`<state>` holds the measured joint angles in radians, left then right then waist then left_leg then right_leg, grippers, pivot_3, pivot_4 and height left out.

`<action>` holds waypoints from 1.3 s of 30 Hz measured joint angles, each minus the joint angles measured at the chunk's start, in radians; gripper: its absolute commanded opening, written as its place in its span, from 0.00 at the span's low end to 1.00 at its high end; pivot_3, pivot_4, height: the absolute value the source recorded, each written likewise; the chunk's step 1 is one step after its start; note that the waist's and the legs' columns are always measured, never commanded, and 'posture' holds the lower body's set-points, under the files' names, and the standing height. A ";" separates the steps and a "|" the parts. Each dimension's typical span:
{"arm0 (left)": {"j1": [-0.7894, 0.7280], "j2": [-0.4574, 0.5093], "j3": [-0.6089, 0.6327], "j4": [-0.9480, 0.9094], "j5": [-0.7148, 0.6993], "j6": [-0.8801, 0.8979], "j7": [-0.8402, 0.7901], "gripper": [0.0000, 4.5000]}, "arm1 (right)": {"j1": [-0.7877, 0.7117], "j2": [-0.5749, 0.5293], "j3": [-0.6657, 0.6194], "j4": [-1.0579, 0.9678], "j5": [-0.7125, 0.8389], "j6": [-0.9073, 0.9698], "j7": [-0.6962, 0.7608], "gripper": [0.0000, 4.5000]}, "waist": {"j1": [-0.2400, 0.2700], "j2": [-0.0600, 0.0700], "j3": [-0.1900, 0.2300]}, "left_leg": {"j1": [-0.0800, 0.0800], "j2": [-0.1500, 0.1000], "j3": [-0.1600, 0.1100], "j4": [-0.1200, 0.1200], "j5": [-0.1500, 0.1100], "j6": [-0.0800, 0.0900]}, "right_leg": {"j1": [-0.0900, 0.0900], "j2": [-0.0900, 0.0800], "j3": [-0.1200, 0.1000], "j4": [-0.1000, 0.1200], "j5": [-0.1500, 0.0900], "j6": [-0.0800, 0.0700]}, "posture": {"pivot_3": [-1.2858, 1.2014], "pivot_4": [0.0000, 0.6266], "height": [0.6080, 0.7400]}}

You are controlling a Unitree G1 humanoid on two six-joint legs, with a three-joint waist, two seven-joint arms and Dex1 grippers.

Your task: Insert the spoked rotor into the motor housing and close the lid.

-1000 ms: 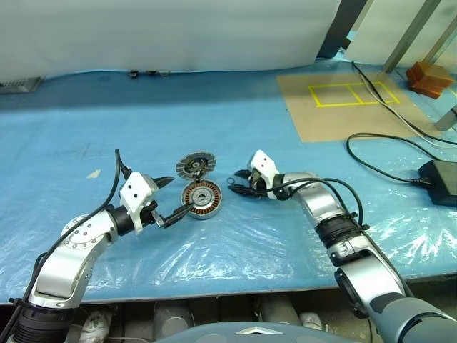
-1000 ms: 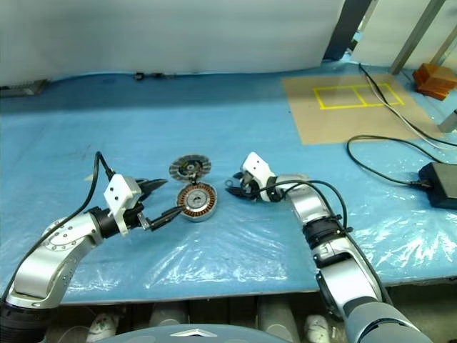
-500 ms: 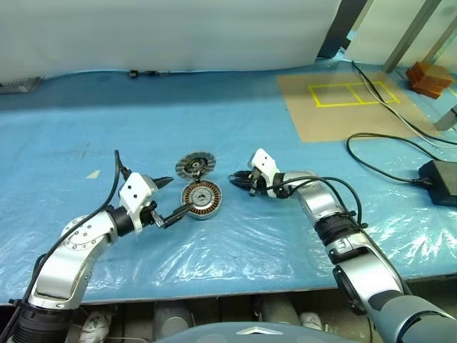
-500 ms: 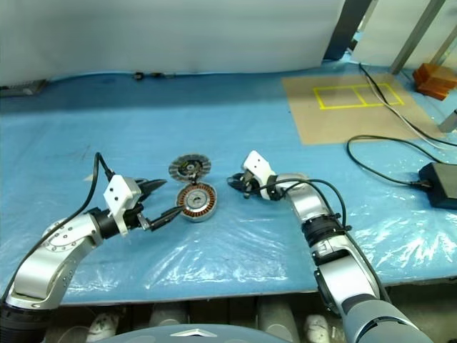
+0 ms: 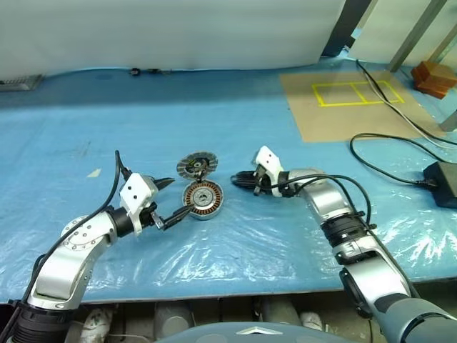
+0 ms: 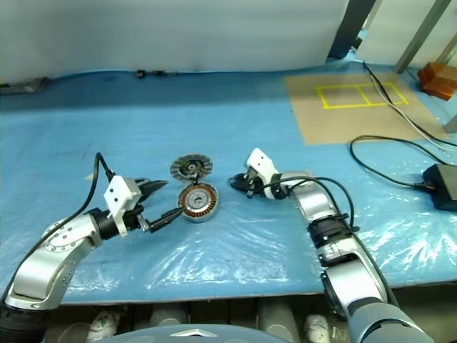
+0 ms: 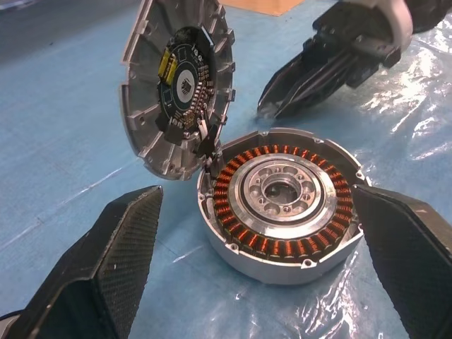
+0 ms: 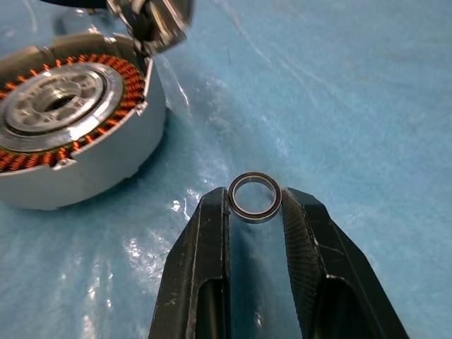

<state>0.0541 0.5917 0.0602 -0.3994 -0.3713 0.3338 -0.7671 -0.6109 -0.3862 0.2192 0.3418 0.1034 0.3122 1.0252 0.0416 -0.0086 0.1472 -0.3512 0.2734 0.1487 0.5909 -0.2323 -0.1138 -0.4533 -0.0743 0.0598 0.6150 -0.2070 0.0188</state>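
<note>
Copper windings glow inside the motor housing, which sits open on the blue plastic sheet right between the two arms. The left gripper stands spread wide, one finger on each side of the housing but touching neither, as if ready to steady the cup while something goes in from above. Leaning against the housing's far rim, beyond those fingertips, the finned lid stands nearly upright with its circuit face showing, kept out of the way so the opening stays clear. The right gripper hovers just beside the housing, narrowed onto a small metal ring pinched between its tips and raised off the sheet; from here it looks more like a plain bearing-style ring than a wheel with spokes, so whether it is the rotor piece I cannot tell. My guess is that this ring is meant for the pale hub in the middle of the windings, with the lid to come down afterwards.
</note>
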 measured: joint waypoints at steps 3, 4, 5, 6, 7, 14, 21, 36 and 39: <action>0.002 0.005 0.001 0.000 0.000 -0.009 -0.010 1.00 | 0.003 -0.039 -0.003 -0.099 0.043 0.055 0.062 0.14 | 0.000 0.000 0.000 | 0.001 0.000 0.000 -0.003 0.000 0.000 | 0.000 0.000 0.000 -0.001 0.000 0.000 | 0.52 0.24 1.00; 0.003 0.007 0.001 0.000 0.000 -0.011 -0.013 1.00 | 0.006 -0.047 -0.001 -0.133 0.060 0.082 0.087 0.14 | -0.001 0.000 0.000 | 0.001 0.000 0.000 -0.004 0.000 0.000 | 0.000 0.000 0.000 -0.001 0.000 0.000 | 0.52 0.24 1.00; 0.005 0.010 0.001 0.000 0.000 -0.015 -0.018 1.00 | 0.008 -0.056 0.008 -0.167 0.076 0.110 0.116 0.14 | -0.003 0.000 0.000 | 0.001 0.000 0.000 -0.005 0.000 0.000 | 0.000 0.001 0.000 -0.001 0.000 0.000 | 0.52 0.24 1.00; 0.006 0.012 0.001 0.000 0.000 -0.021 -0.023 1.00 | 0.008 -0.061 0.020 -0.189 0.086 0.130 0.139 0.14 | -0.004 0.000 0.000 | 0.002 0.000 0.000 -0.005 0.000 0.000 | 0.000 0.001 0.000 -0.002 0.000 0.000 | 0.52 0.24 1.00; 0.007 0.013 0.001 0.000 0.000 -0.026 -0.027 1.00 | 0.007 -0.059 0.034 -0.205 0.096 0.147 0.160 0.14 | -0.004 0.000 0.000 | 0.002 0.000 0.000 -0.006 0.000 0.000 | 0.000 0.001 0.000 -0.002 0.000 0.000 | 0.52 0.24 1.00; 0.045 0.016 0.000 -0.003 0.000 -0.058 -0.055 1.00 | -0.042 0.023 0.129 -0.135 0.090 0.114 0.210 0.14 | -0.003 0.000 0.000 | 0.002 0.000 0.001 -0.007 0.000 0.000 | 0.000 0.000 -0.001 -0.003 0.000 0.000 | 0.52 0.24 1.00; 0.083 0.017 -0.002 -0.016 0.004 -0.083 -0.058 1.00 | -0.104 0.069 0.157 -0.060 0.069 0.044 0.232 0.14 | -0.002 0.000 0.000 | 0.001 0.000 0.001 -0.007 0.000 0.000 | 0.000 0.000 -0.002 -0.003 0.000 0.000 | 0.52 0.24 1.00; 0.105 0.018 -0.003 -0.057 0.005 -0.077 -0.040 1.00 | -0.161 0.141 0.193 0.130 -0.013 -0.071 0.238 0.14 | -0.003 -0.001 0.000 | 0.002 0.000 0.001 -0.004 0.000 0.000 | 0.000 0.000 -0.002 0.002 0.000 0.000 | 0.52 0.24 1.00; 0.102 0.019 -0.002 -0.038 0.011 -0.077 -0.038 1.00 | -0.165 0.152 0.194 0.159 -0.029 -0.100 0.235 0.14 | -0.003 0.000 0.000 | 0.002 0.000 0.001 -0.002 0.000 0.000 | 0.000 0.000 -0.002 0.004 0.000 0.000 | 0.52 0.24 1.00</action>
<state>0.1565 0.6107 0.0583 -0.4378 -0.3607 0.2567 -0.8051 -0.7764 -0.2343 0.4129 0.5011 0.0748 0.2124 1.2605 0.0384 -0.0091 0.1469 -0.3491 0.2737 0.1493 0.5885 -0.2321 -0.1135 -0.4532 -0.0743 0.0583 0.6185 -0.2070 0.0185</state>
